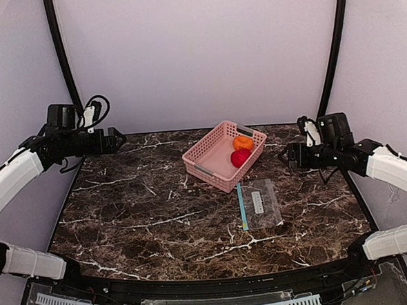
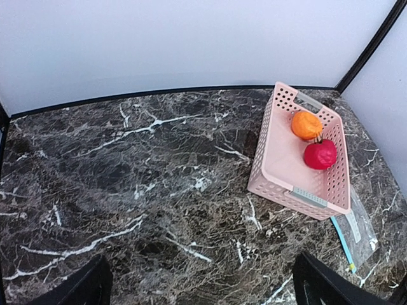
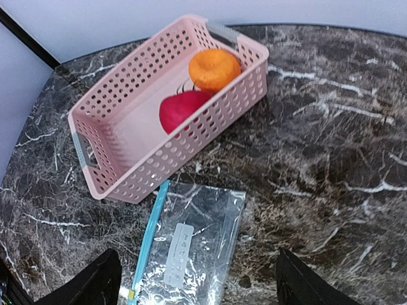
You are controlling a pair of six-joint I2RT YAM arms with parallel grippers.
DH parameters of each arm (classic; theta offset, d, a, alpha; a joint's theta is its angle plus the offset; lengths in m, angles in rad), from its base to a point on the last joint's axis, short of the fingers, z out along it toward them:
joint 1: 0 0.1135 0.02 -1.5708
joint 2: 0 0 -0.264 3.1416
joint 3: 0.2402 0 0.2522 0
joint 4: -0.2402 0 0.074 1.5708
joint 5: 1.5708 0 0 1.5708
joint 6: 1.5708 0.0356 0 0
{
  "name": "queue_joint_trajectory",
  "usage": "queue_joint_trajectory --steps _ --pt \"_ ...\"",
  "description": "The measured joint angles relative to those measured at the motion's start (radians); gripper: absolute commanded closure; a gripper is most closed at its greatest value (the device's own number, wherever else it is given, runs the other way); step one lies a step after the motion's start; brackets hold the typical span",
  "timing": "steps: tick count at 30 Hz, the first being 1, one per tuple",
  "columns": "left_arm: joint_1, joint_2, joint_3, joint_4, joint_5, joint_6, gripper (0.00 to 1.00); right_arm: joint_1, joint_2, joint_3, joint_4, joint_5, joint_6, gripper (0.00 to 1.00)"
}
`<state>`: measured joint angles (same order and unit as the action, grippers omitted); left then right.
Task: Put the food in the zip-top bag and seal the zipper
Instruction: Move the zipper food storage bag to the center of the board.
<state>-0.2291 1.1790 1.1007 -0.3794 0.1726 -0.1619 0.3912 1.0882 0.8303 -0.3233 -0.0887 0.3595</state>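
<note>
Food point(image 1: 240, 157) in the basket point(image 1: 214, 155) — left claw point(image 1: 120, 139) and right claw point(image 1: 284, 154) hover raised, pointing inward — both spread apart.

Dark marble table point(image 1: 124, 212): pink basket point(image 1: 214, 157) toward far side; clear zip-top bag point(image 1: 262, 204) flat just beside it.

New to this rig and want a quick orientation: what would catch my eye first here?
A pink basket sits mid-table, holding the orange food and the red food at its right end. Just in front lies the flat, clear zip-top bag, its teal zipper along the left edge.
</note>
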Motion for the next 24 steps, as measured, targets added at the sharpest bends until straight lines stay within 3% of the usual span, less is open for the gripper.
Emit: queue_joint_trajectory --steps 10,24 --pt "0.0 0.035 -0.069 0.064 0.08 -0.031 0.0 0.039 0.172 -0.082 -0.018 0.0 0.125 0.44" --pt "0.0 0.044 -0.087 0.08 0.123 -0.076 0.0 0.092 0.282 -0.194 0.069 -0.092 0.181 0.62"
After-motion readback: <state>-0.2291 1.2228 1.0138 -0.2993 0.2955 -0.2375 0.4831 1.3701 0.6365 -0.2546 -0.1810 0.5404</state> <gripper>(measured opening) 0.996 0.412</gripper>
